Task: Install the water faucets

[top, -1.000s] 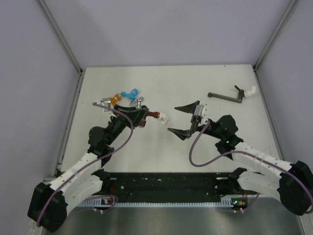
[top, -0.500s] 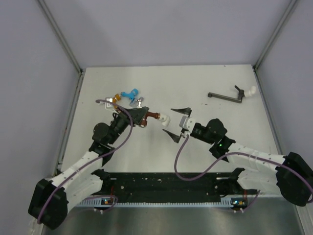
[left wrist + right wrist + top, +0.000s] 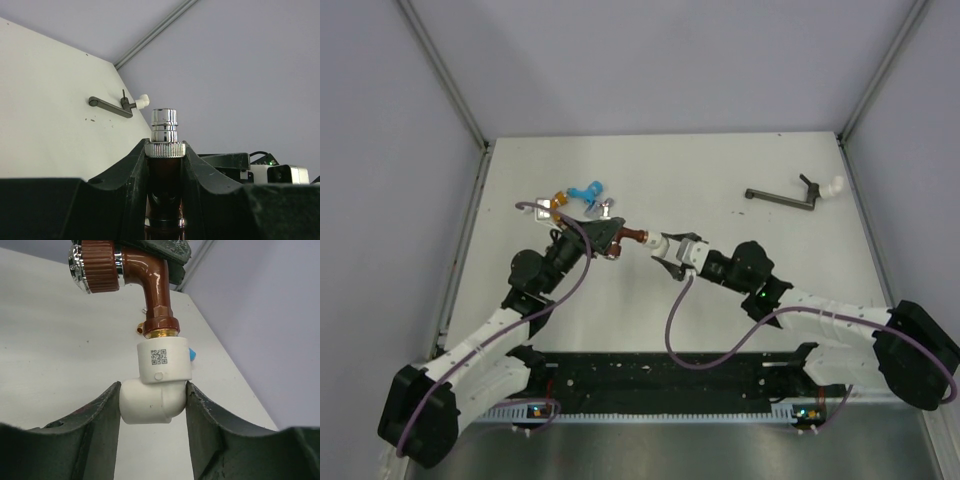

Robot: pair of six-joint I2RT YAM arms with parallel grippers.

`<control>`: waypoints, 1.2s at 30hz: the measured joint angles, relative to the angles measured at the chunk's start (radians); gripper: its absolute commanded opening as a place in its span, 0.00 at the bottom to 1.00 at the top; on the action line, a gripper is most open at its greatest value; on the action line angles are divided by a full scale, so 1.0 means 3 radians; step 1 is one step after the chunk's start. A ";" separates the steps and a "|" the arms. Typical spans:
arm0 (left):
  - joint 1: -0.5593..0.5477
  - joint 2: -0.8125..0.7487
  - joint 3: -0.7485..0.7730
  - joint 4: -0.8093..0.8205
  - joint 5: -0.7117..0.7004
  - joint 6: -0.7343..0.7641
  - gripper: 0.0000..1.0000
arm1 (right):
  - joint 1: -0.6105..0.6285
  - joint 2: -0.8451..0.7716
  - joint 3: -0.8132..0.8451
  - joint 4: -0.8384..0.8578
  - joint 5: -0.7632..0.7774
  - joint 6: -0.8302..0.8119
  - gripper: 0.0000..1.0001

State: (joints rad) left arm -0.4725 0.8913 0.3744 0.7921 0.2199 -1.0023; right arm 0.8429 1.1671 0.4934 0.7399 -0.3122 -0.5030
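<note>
A dark red-brown water faucet [image 3: 634,237] is held above the table, with my left gripper [image 3: 607,238] shut on its body [image 3: 164,175]. Its silvery tip [image 3: 164,124] sticks out past the fingers. A white elbow fitting [image 3: 156,390] sits on the faucet's threaded end [image 3: 159,327]. My right gripper [image 3: 153,388] is shut on that elbow [image 3: 657,242], and both fingers press its sides. An orange faucet [image 3: 555,200], a light blue faucet [image 3: 586,189] and a small grey faucet [image 3: 604,208] lie on the table just behind the left gripper.
A dark grey long-handled piece [image 3: 782,197] with a white fitting [image 3: 833,186] on its end lies at the back right and also shows in the left wrist view [image 3: 111,105]. Grey walls with metal rails [image 3: 445,72] close in the white table [image 3: 720,170].
My right gripper has moved left to the faucet's end and closed from wide open onto the white elbow. The left gripper shifted slightly with the faucet, then held still.
</note>
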 measured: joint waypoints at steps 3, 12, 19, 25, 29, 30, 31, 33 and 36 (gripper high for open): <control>0.0001 0.0000 0.0001 0.0004 0.0023 0.0058 0.00 | -0.0001 0.0000 0.0020 -0.0034 0.0019 0.0062 0.12; 0.0032 -0.0022 0.0084 0.0327 0.0805 0.1066 0.00 | -0.0354 -0.0045 0.0305 -0.0586 -0.0788 0.0871 0.00; 0.0042 -0.0093 0.0081 0.0786 0.1548 0.1544 0.00 | -0.0749 0.0076 0.0528 -0.0556 -0.2019 0.1953 0.58; 0.0003 -0.0287 0.0081 0.0565 0.1555 0.1773 0.00 | -0.0799 0.0039 0.0783 -0.0932 -0.1898 0.2204 0.99; 0.0000 -0.0401 0.0083 0.0104 0.1118 0.1862 0.00 | -0.0849 -0.0187 0.0799 -0.1283 -0.1499 0.2185 0.99; 0.0000 -0.0407 0.0084 -0.0005 0.1008 0.1867 0.00 | -0.0857 -0.0252 0.0797 -0.1354 -0.1382 0.2186 0.99; 0.0001 -0.0407 0.0084 -0.0112 0.0909 0.1865 0.00 | -0.0861 -0.0318 0.0785 -0.1391 -0.1282 0.2187 0.99; 0.0001 -0.0403 0.0084 -0.0273 0.0757 0.1840 0.00 | -0.0863 -0.0515 0.0673 -0.1371 -0.1076 0.2196 0.99; 0.0001 -0.0403 0.0084 -0.0416 0.0572 0.1714 0.00 | -0.0865 -0.0893 0.0270 -0.1055 -0.0858 0.2242 0.99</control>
State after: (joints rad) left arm -0.4721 0.7704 0.3996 0.6674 0.3916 -0.4881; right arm 0.5835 0.8993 0.5743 0.4232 -0.5697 0.1696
